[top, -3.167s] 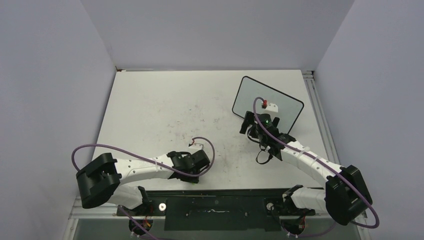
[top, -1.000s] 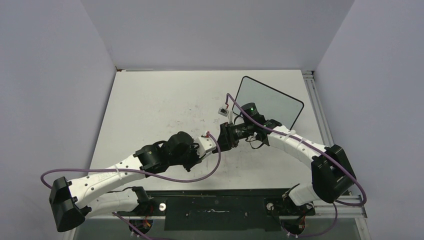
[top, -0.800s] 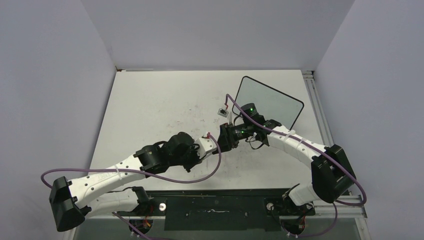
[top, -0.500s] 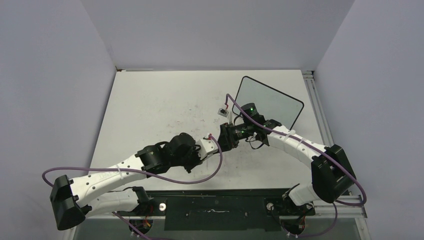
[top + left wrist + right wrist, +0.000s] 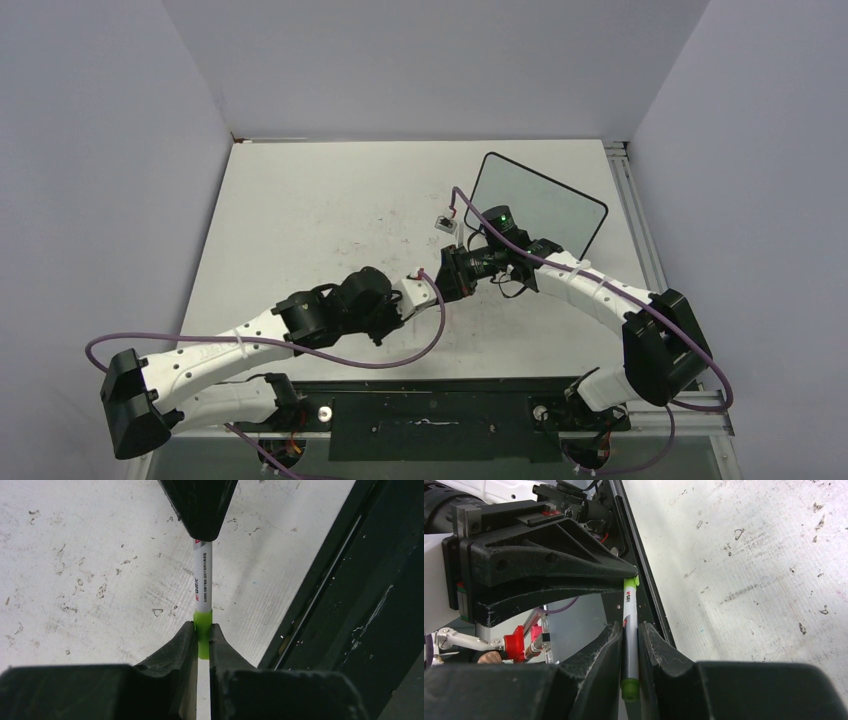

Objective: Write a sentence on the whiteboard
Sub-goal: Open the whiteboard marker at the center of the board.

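Left arm (image 5: 232, 345) and right arm (image 5: 590, 290) meet mid-table, both jaws pinching one marker (image 5: 203, 587), seemingly airborne.

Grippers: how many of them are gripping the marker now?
2. The left gripper clamps the marker at its green cap; the right gripper clamps its white barrel.

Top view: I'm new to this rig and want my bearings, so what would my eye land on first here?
The left gripper and right gripper face each other near the middle of the table, both shut on one green-capped marker: the left on its green cap, the right on its barrel. Behind them, at the far right, the black-framed whiteboard sits at an angle, with no writing visible from above.
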Available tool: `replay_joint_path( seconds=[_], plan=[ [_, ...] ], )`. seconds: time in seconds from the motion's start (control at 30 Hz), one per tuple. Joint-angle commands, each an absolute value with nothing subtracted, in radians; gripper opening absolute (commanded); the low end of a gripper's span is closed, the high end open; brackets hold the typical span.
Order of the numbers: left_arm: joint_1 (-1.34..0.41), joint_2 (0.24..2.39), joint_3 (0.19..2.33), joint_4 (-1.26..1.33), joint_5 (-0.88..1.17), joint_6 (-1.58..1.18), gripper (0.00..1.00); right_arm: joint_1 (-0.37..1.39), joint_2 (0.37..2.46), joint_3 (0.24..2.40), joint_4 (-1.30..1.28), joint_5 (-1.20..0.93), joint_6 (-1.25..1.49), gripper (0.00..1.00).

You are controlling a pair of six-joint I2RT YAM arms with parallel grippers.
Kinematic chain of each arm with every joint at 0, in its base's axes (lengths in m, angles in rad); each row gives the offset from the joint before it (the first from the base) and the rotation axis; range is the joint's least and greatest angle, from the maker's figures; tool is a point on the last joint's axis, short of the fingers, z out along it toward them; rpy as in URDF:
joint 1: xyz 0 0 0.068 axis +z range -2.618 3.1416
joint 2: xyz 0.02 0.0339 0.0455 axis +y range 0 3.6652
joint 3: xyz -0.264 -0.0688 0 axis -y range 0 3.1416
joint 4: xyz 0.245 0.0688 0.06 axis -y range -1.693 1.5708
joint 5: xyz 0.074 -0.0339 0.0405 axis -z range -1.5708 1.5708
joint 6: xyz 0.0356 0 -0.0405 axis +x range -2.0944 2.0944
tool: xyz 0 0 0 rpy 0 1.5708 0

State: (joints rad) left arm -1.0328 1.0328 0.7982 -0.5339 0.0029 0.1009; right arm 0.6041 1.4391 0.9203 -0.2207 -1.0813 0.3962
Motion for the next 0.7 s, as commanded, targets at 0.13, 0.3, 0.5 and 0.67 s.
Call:
replay_joint_path(
  seconds=[0.13, 0.3, 0.5, 0.67],
  plan=[
    [-0.895, 0.934, 0.827, -0.485, -0.011, 0.022, 0.74, 0.594, 1.344, 0.9, -0.033, -0.972, 0.447, 0.05],
    [-0.62, 0.784, 0.792, -0.32, 0.38, -0.108, 0.93, 0.561, 1.241, 0.76, 0.372, -0.871, 0.685, 0.05],
    [-0.22, 0.767, 0.657, 0.197, 0.948, -0.541, 0.97, 0.564, 1.139, 0.679, 0.709, -0.747, 0.793, 0.05],
    [-0.12, 0.864, 0.591, 0.586, 1.119, -0.826, 0.95, 0.569, 1.133, 0.686, 0.857, -0.746, 0.848, 0.05]
  ],
)
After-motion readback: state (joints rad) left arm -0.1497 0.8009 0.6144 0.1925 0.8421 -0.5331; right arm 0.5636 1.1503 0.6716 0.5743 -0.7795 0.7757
